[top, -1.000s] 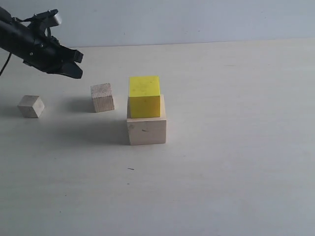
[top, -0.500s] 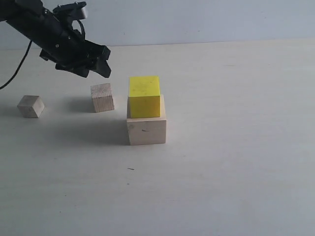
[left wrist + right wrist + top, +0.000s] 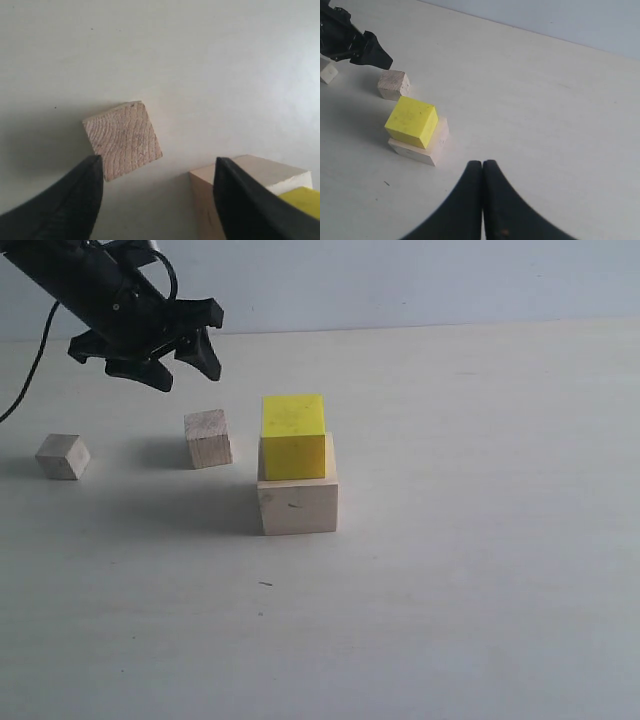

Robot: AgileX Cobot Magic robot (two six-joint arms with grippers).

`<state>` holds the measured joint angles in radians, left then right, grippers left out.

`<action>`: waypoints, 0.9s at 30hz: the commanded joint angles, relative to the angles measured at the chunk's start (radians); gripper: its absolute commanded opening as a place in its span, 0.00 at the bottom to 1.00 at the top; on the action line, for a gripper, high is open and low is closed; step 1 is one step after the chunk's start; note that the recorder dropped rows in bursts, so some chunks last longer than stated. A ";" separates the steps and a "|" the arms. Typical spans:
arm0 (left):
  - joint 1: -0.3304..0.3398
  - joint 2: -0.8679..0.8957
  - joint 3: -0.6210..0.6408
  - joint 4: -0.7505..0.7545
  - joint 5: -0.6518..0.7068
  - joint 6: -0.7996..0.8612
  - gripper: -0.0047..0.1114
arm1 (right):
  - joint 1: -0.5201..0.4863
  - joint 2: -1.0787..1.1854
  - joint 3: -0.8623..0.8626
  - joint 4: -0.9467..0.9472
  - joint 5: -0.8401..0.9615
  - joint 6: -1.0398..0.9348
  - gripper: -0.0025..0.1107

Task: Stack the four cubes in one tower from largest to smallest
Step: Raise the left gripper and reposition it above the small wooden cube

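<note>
Here left hand (image 3: 186,374) spread wide above brownish cube (image 3: 208,438); right hand (image 3: 482,167) pinched closed, empty

Setting: reads as a robotics lab bench, not a home or shop. Beneath my left fingers (image 3: 65,205) lies a plain pale tabletop (image 3: 480,590). Beyond them a flat blue-grey wall (image 3: 420,280) meets its far edge. Props are plain blocks: a brownish wood cube (image 3: 122,140) just below those fingers, and beside it a yellow cube (image 3: 293,435) stacked on a large pale wood cube (image 3: 297,508).
</note>
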<state>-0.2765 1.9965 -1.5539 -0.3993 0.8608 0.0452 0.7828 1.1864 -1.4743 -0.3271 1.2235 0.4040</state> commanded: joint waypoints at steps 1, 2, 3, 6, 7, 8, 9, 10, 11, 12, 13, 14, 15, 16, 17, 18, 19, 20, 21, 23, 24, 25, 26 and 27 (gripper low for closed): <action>-0.002 -0.002 -0.007 0.006 -0.011 -0.111 0.58 | 0.000 0.000 0.002 0.014 -0.002 -0.020 0.02; -0.002 0.003 -0.007 0.006 -0.013 -0.121 0.58 | 0.000 0.000 0.002 0.016 -0.002 -0.020 0.02; -0.002 0.005 -0.007 0.006 -0.013 -0.132 0.58 | 0.000 0.000 0.002 0.016 -0.002 -0.022 0.02; -0.002 0.029 -0.007 0.006 -0.002 -0.141 0.58 | 0.000 0.000 0.002 0.021 -0.002 -0.041 0.02; -0.002 0.039 -0.007 0.008 0.007 -0.153 0.58 | 0.000 0.000 0.002 0.023 -0.002 -0.041 0.02; -0.002 0.051 -0.007 0.011 0.017 -0.163 0.58 | 0.000 0.000 0.002 0.024 -0.002 -0.043 0.02; -0.002 0.061 -0.007 0.016 0.022 -0.162 0.58 | 0.000 0.000 0.002 0.024 -0.002 -0.043 0.02; -0.002 0.072 -0.007 0.025 0.027 -0.162 0.58 | 0.000 0.000 0.002 0.027 -0.002 -0.045 0.02; -0.002 0.078 -0.007 0.031 0.029 -0.162 0.58 | 0.000 0.000 0.002 0.029 -0.002 -0.045 0.02; -0.002 0.081 -0.007 0.036 0.026 -0.162 0.58 | 0.000 0.000 0.002 0.034 -0.002 -0.045 0.02; -0.002 0.081 -0.007 0.038 0.018 -0.158 0.58 | 0.000 0.000 0.002 0.036 -0.002 -0.045 0.02; -0.002 0.081 -0.007 0.038 0.013 -0.158 0.58 | 0.000 0.000 0.002 0.036 -0.002 -0.045 0.02; -0.002 0.077 -0.007 0.034 0.007 -0.158 0.58 | 0.000 0.000 0.002 0.036 -0.002 -0.045 0.02; -0.002 0.074 -0.007 0.031 0.005 -0.158 0.58 | 0.000 0.000 0.002 0.036 -0.002 -0.045 0.02; -0.002 0.069 -0.007 0.023 0.001 -0.158 0.58 | 0.000 0.000 0.002 0.036 -0.002 -0.045 0.02; -0.002 0.062 -0.007 0.010 -0.001 -0.158 0.58 | 0.000 0.000 0.002 0.036 -0.002 -0.045 0.02; -0.002 0.056 -0.007 0.002 -0.003 -0.158 0.58 | 0.000 0.000 0.002 0.036 -0.002 -0.045 0.02; -0.002 0.051 -0.007 -0.006 -0.003 -0.158 0.58 | 0.000 0.000 0.002 0.036 -0.002 -0.045 0.02; -0.002 0.044 -0.007 -0.008 -0.003 -0.158 0.58 | 0.000 0.000 0.002 0.036 -0.002 -0.045 0.02; -0.002 0.038 -0.007 -0.008 -0.005 -0.158 0.58 | 0.000 0.000 0.002 0.036 -0.002 -0.045 0.02; -0.002 0.038 -0.007 -0.008 -0.007 -0.158 0.60 | 0.000 0.000 0.002 0.036 -0.002 -0.047 0.02; -0.002 0.038 -0.007 -0.006 -0.009 -0.158 0.63 | 0.000 0.000 0.002 0.036 -0.002 -0.052 0.02; -0.002 0.038 -0.007 -0.004 -0.011 -0.158 0.67 | 0.000 0.000 0.002 0.038 -0.002 -0.065 0.02; -0.002 0.040 -0.007 -0.004 -0.016 -0.158 0.71 | 0.000 0.000 0.002 0.038 -0.002 -0.068 0.02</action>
<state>-0.2765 2.0448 -1.5539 -0.3981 0.8592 -0.1065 0.7828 1.1864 -1.4743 -0.2866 1.2235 0.3562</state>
